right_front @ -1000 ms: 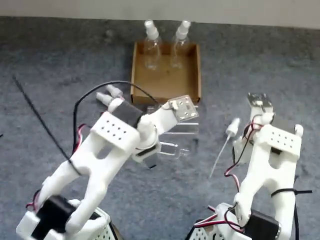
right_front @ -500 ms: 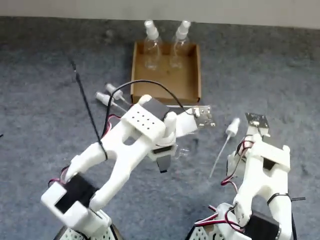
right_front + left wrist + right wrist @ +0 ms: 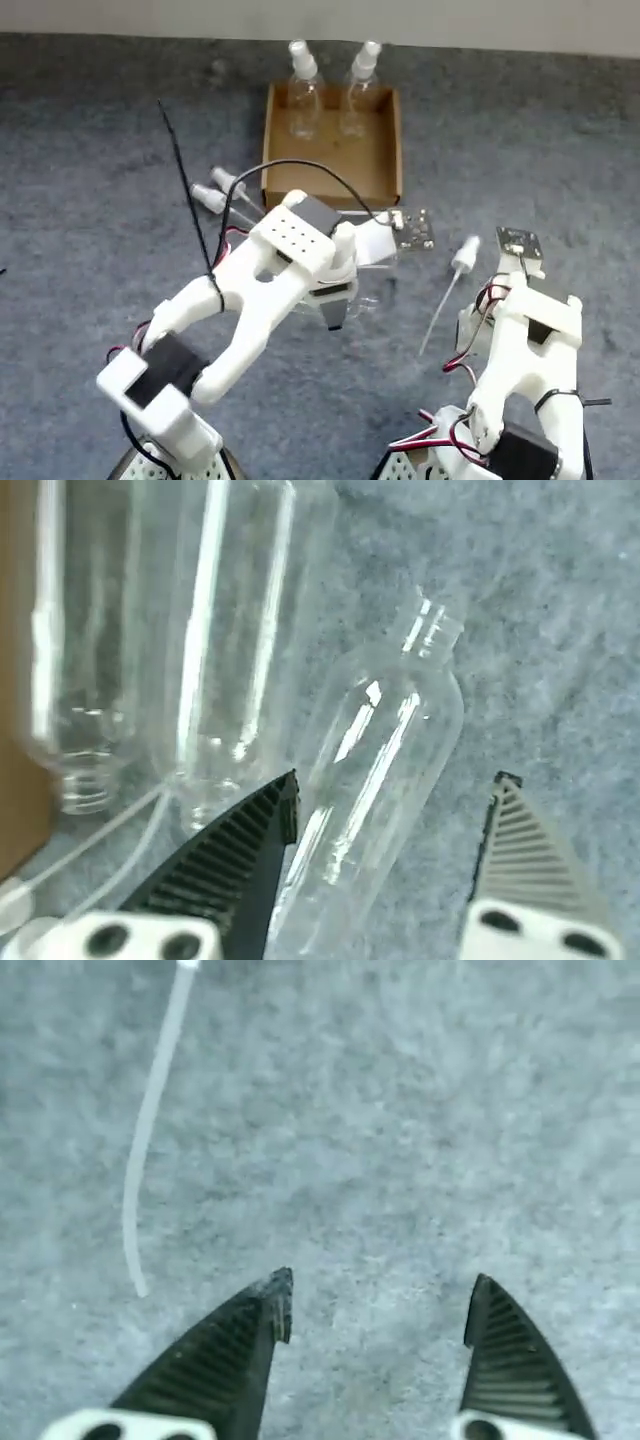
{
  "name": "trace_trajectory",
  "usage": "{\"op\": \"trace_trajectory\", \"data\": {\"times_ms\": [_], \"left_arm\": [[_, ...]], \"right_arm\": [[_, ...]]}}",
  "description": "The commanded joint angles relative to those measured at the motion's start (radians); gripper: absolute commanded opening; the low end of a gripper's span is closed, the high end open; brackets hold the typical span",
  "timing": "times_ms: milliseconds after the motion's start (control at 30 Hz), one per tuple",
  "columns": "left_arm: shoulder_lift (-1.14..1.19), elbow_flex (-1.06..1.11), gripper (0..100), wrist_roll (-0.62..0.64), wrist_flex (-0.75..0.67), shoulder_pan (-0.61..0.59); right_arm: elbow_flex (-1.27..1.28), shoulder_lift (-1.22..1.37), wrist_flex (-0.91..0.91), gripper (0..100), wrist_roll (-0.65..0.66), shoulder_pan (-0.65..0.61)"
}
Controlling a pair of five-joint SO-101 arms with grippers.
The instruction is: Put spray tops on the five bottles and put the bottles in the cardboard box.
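Cardboard box (image 3: 335,165) sits at the far side of the grey carpet (image 3: 100,120), and I see two capped bottles (image 3: 303,100) standing upright against its far wall. Just in front of the box, three uncapped bottles lie on their sides, side by side on the carpet.

My left gripper (image 3: 397,782) hangs over the one farthest from the box, the open-necked bottle (image 3: 385,740). Its fingers are spread, one on either side of that bottle's body, but I cannot tell whether they touch it. Next to it lie the middle bottle (image 3: 235,630) and then the bottle nearest the box (image 3: 70,650).

Two loose spray tops (image 3: 207,196) lie on the carpet just beside the box's near corner, on the left arm's side. A third spray top (image 3: 464,253) lies between the arms, with its white dip tube (image 3: 145,1140) trailing towards the right arm's base.

My right gripper (image 3: 380,1282) is over bare carpet with its fingers spread and nothing between them. The tube's end is near one finger.
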Motion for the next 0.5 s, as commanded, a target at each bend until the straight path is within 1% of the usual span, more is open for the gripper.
{"op": "trace_trajectory", "data": {"times_ms": [0,100,233,333,467], "left_arm": [[0.088,-0.051,24,-0.003,-0.041,-0.015],[0.148,-0.045,24,-0.003,-0.049,-0.015],[0.136,-0.042,23,0.000,-0.049,-0.013],[0.108,-0.042,16,0.060,-0.029,-0.016],[0.035,-0.042,9,0.124,0.075,-0.015]], "right_arm": [[-0.004,-0.039,-0.010,23.8,-0.012,0.010],[-0.004,-0.039,-0.010,23.8,-0.012,0.010],[-0.004,-0.039,-0.010,23.8,-0.012,0.007],[-0.004,-0.039,-0.010,23.8,-0.009,0.010],[-0.012,-0.039,-0.010,23.8,-0.008,0.013]]}}
